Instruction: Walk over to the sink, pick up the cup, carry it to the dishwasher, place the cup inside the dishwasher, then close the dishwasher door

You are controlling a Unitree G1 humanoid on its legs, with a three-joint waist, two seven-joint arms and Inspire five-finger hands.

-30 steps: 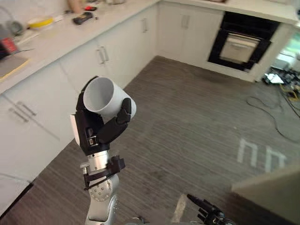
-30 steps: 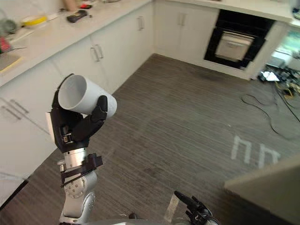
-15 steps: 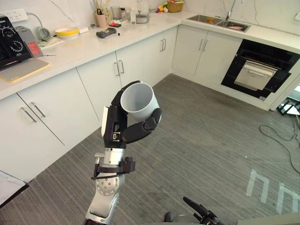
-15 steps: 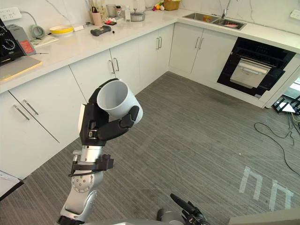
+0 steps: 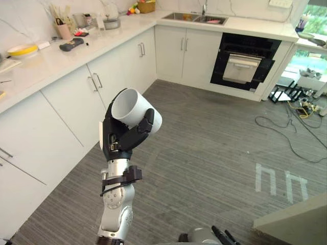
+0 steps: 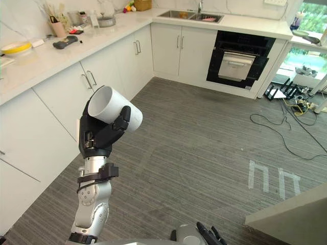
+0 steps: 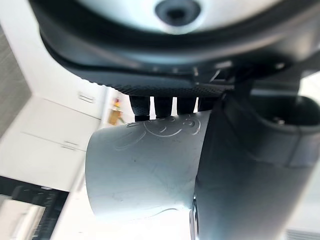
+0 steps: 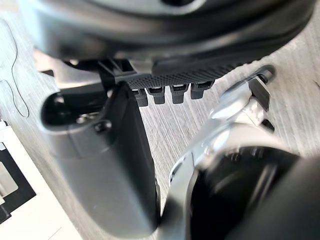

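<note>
Left robot hand, raised on an upright forearm, grips the cup; right robot hand hangs low, fingers straight.

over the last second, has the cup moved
Yes; the whole view has shifted, so the camera moved too. Against the base cabinets the cup stays close in front of them, still gripped in the left hand.

The cup at centre left is seen as plain white, the left hand as black. The floor is streaked in grey, with white tape marks at lower right. White cabinets, a black oven and, at upper left, a yellow bowl are shown.
</note>
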